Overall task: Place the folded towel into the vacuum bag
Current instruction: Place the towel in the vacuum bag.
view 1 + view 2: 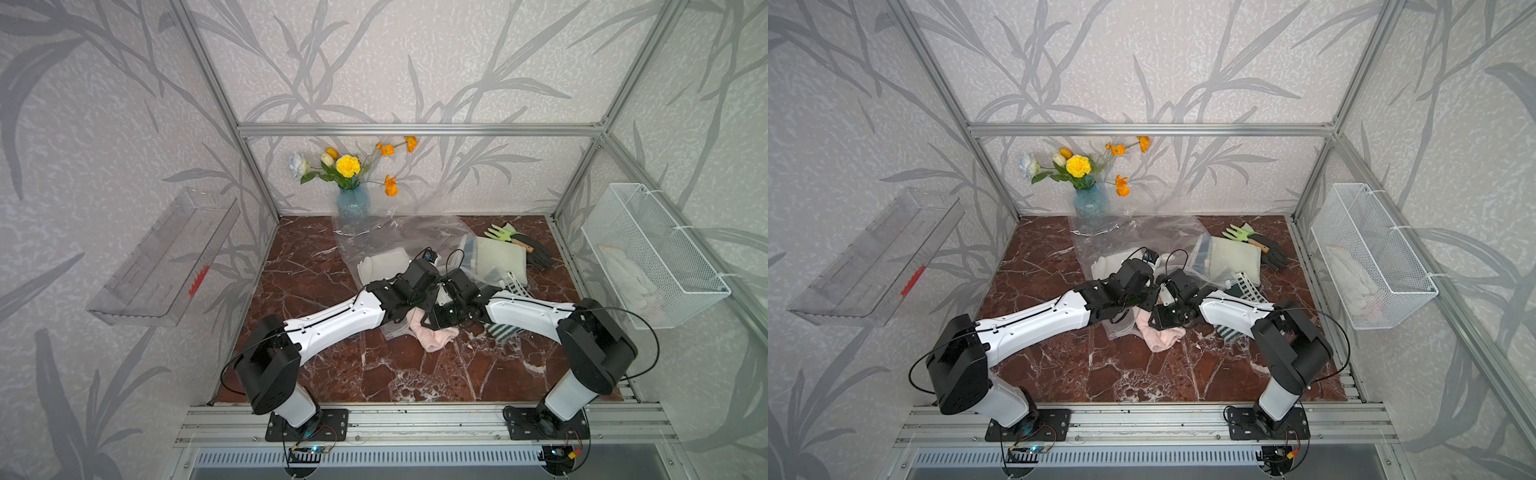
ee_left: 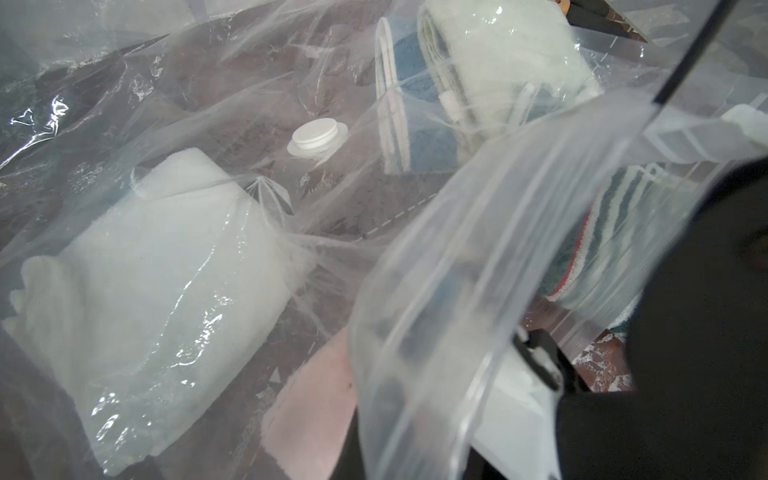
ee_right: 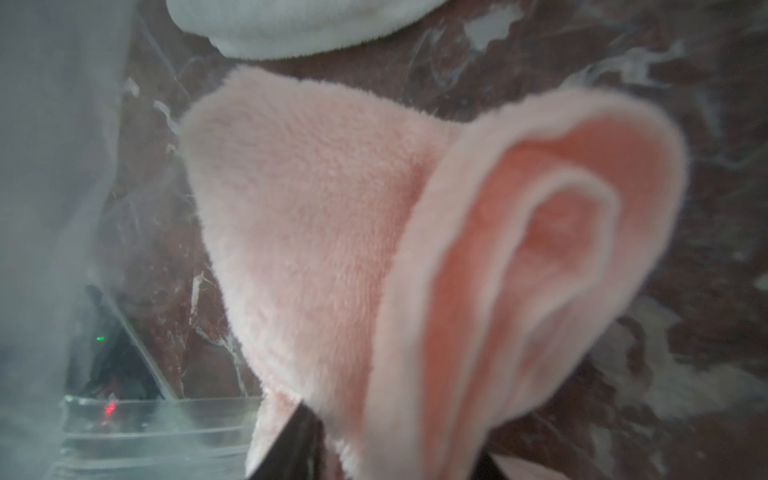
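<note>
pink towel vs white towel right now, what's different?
Colour: the pink towel against the white towel. Cover: the white towel lies under the vacuum bag film; the pink towel's near end lies bare in both top views. Shape: white towel folded flat, pink towel bunched, one fold looped up. Both are fluffy cloth.

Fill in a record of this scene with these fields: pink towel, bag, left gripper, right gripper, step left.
pink towel: bunched on the table at the bag's mouth, not yet inside
bag: clear and crinkled, cap on, white towel seen through its film
left gripper: shut, apparently pinching the bag's lip
right gripper: fingers on either side of the pink towel, grip unclear
step left: move the pink towel into the bag
</note>
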Robot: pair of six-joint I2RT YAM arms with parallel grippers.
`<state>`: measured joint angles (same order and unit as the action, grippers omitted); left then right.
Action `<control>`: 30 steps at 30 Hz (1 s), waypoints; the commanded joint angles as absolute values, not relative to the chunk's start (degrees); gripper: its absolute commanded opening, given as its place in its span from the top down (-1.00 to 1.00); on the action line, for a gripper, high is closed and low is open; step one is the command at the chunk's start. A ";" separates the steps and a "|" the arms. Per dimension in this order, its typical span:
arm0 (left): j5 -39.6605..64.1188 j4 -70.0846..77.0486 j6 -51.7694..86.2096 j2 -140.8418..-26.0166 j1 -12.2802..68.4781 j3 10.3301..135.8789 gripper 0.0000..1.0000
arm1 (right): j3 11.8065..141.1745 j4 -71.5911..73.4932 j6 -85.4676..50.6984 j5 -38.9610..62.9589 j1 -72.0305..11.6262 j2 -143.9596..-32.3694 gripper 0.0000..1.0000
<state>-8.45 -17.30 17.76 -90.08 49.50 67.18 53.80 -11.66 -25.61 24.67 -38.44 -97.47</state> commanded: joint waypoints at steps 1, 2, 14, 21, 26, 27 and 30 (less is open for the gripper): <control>-7.46 -16.66 18.44 -89.47 49.57 66.24 1.00 | 52.47 -8.18 -27.08 34.51 -35.69 -98.63 -0.72; -7.07 -16.87 18.37 -89.34 49.57 65.82 1.00 | 51.93 -10.10 -26.34 34.24 -35.28 -97.22 -0.87; -3.43 -15.69 20.54 -87.90 50.45 62.62 1.00 | 35.34 -15.71 -35.92 27.81 -30.75 -76.67 -0.73; -2.88 -16.37 20.30 -88.93 51.06 63.45 1.00 | 32.71 -8.12 -41.70 30.75 -31.62 -74.73 -0.99; -2.82 -16.17 20.41 -89.34 51.06 64.05 1.00 | 35.70 -19.11 -41.33 27.03 -30.92 -70.05 -1.00; -2.88 -16.26 20.39 -89.34 51.03 64.22 1.00 | 35.40 -22.64 -42.37 24.47 -30.69 -68.99 -0.97; -3.05 -15.91 20.48 -88.95 51.06 64.20 1.00 | 31.10 -24.37 -46.60 22.04 -30.63 -65.31 -0.84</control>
<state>-3.53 -16.69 19.77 -90.08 50.74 62.94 33.56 -17.96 -42.61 25.80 -30.79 -67.66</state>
